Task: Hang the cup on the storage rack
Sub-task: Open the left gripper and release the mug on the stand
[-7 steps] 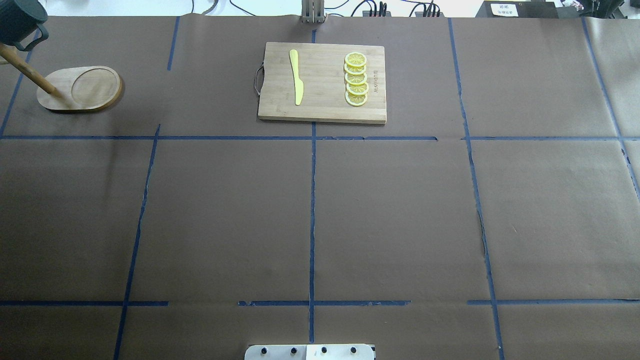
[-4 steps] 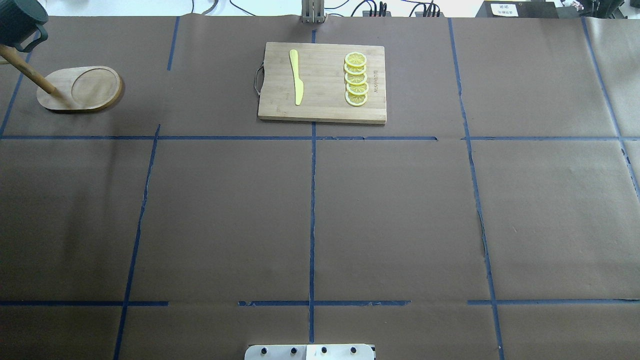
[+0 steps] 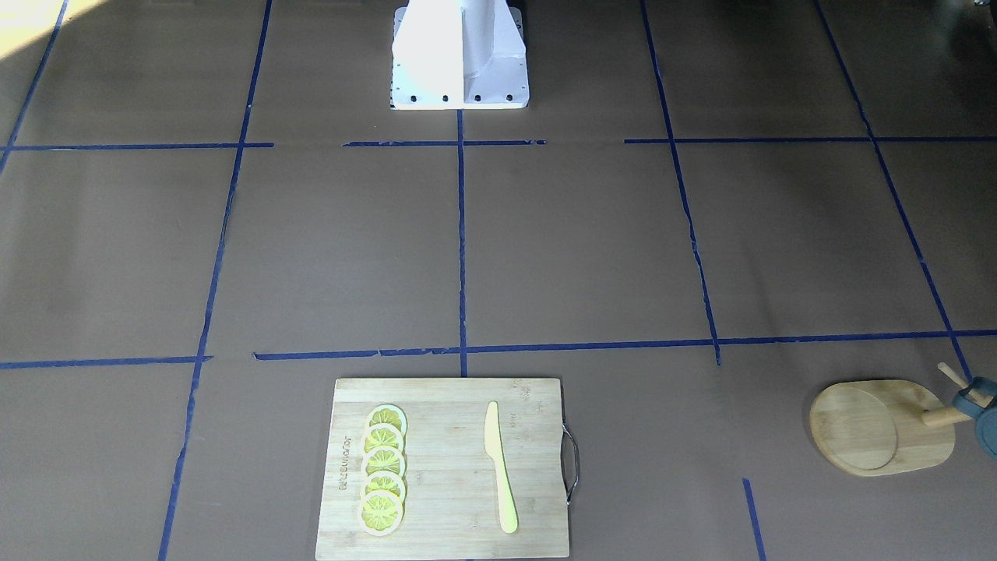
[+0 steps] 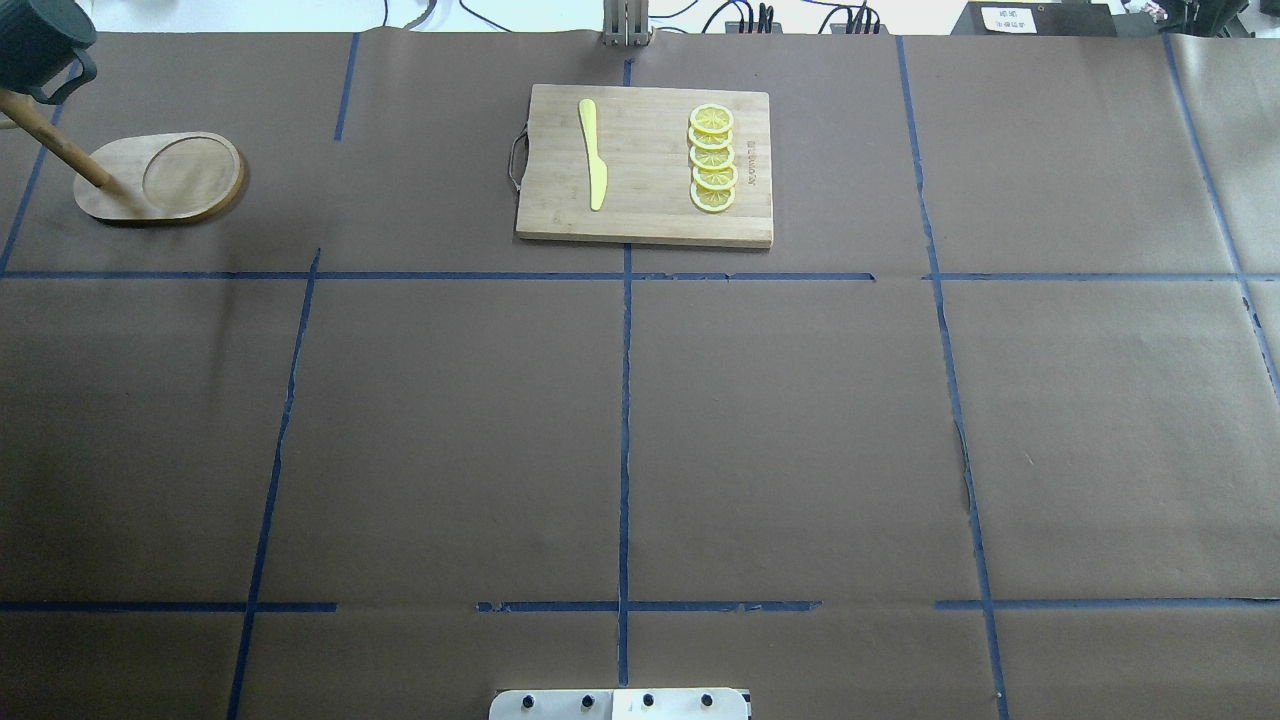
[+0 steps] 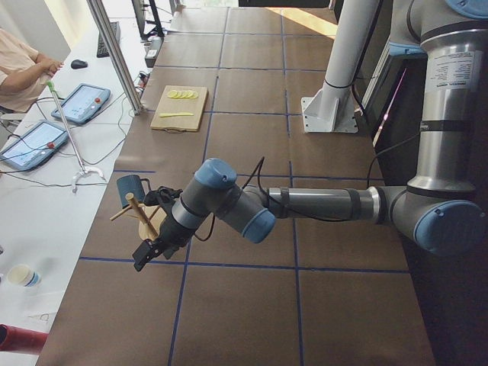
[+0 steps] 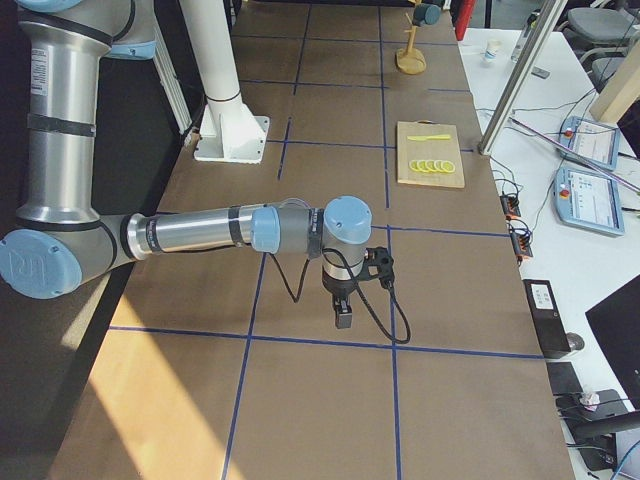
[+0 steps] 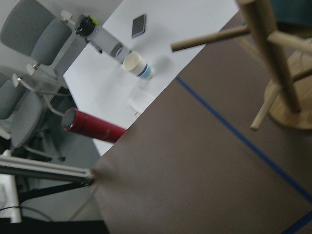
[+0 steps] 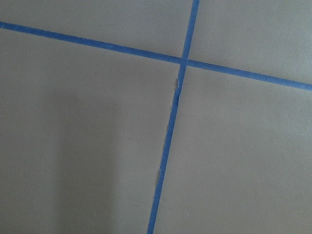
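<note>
Cup on the rack, both arms clear of it

The left gripper (image 5: 145, 258) is high up just beside the light wooden storage rack (image 4: 160, 178). The right gripper (image 6: 343, 318) points down over crossing blue tape lines (image 8: 180, 61). The left one is open; I cannot tell whether the right one is. The dark blue-grey ribbed cup (image 4: 35, 40) hangs by its handle at the post's top.

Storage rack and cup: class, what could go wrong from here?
1. The left gripper hangs close beside the storage rack; moving off, it could clip a peg and tip it.
2. The cup seems hung by its handle high up, so a jolt might slide it off.
3. The rack stands near the edge of the table; a knocked cup could fall off it.
</note>
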Motion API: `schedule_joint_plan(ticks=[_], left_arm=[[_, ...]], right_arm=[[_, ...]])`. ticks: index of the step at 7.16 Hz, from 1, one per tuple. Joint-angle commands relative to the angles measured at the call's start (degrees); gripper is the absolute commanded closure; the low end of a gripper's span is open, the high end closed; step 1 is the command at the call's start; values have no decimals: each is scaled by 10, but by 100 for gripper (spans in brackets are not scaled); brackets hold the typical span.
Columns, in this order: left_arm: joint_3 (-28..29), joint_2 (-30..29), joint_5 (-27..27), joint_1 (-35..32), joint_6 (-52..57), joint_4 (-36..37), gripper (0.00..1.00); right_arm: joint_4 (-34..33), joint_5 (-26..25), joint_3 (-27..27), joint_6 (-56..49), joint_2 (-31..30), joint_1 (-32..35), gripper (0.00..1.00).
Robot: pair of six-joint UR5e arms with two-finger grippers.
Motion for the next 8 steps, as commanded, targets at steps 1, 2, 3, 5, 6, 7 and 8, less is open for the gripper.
schedule_joint_plan(ticks=[1, 2, 3, 5, 6, 7, 8], left_arm=[[-44, -1, -54, -5, -89, 238, 0], [-40, 29, -195, -7, -212, 246, 0], [-42, 46, -277, -7, -347, 244, 0], [-42, 57, -295, -6, -382, 237, 0], [-43, 68, -295, -6, -361, 236, 0], [-44, 69, -295, -6, -355, 236, 0], [-44, 69, -295, -4, -353, 235, 0]], right_arm=[[0, 0, 0, -1, -1, 0, 0], [0, 0, -1, -1, -1, 0, 0], [-1, -1, -1, 2, -1, 0, 0], [-4, 0, -11, 10, -4, 0, 1], [-5, 0, -16, 16, -7, 0, 1], [-6, -2, -15, 16, -8, 0, 0], [-5, 0, -15, 16, -10, 0, 0]])
